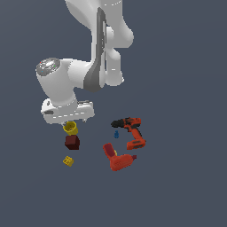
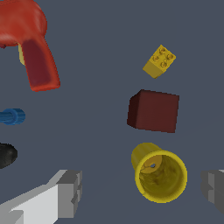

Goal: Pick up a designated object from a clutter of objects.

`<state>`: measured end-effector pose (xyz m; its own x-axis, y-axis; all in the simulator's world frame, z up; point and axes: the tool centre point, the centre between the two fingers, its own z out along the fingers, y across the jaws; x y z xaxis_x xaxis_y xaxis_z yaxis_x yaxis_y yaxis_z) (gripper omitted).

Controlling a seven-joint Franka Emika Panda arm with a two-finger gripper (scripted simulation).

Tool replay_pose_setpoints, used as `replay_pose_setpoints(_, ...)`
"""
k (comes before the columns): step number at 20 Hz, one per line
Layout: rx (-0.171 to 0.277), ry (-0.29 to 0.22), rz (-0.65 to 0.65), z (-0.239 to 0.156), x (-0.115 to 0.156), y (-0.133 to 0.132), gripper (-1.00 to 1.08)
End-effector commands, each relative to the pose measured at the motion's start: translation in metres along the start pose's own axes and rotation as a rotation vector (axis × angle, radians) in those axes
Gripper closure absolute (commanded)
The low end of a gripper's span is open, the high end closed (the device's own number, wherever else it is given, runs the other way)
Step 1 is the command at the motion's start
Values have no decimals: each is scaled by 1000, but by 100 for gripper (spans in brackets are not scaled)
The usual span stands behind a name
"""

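Observation:
The designated object, a small yellow round cup (image 2: 159, 175) with a hollow centre, shows its open mouth to the wrist camera. It stands right beside a dark red cube (image 2: 154, 110). My gripper (image 2: 142, 190) is open, with one grey finger (image 2: 69, 192) on one side of the cup and the other finger (image 2: 214, 189) on the opposite side, neither touching it. In the exterior view the gripper (image 1: 71, 120) hangs just above the cup (image 1: 70, 128), with the cube (image 1: 72, 142) in front of it.
A flat yellow studded brick (image 1: 68, 161) lies beyond the cube. A tiny blue piece (image 1: 116, 134), an orange-and-black drill (image 1: 131, 131) and a red drill (image 1: 119, 159) lie toward the exterior view's right. The brick (image 2: 159, 61) and red drill (image 2: 30, 43) also appear in the wrist view.

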<state>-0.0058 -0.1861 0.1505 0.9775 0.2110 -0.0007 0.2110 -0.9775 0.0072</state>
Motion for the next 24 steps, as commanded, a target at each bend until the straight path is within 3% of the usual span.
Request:
replay_pose_setpoints(1, 2, 1, -22, 16, -10, 14, -92)
replay_pose_setpoints(11, 7, 1, -67, 51, -37, 43, -92)
replay_pose_setpoints(24, 7, 0, -68, 75, -40, 45, -92)
